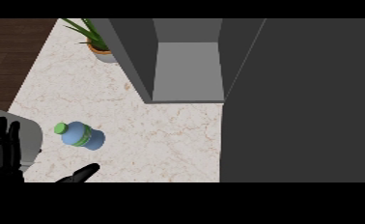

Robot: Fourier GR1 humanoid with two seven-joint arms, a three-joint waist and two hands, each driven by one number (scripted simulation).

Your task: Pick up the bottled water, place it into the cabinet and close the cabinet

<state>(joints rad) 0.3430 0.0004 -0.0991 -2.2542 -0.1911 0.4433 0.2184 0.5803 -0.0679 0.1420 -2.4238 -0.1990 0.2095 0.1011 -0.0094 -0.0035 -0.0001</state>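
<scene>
The bottle (80,135) stands upright on the desk (164,136), green cap on top, well apart from the open cabinet (187,73). The left robot hand (10,150) rests just left of it, fingers straight and spread. A plant (96,42) stands left of the cabinet.

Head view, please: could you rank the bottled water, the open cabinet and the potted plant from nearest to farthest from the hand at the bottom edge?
From the hand at the lower left:
1. Bottled water, just above it on the counter.
2. Open cabinet, up and right.
3. Potted plant, top left, beside the cabinet.
</scene>
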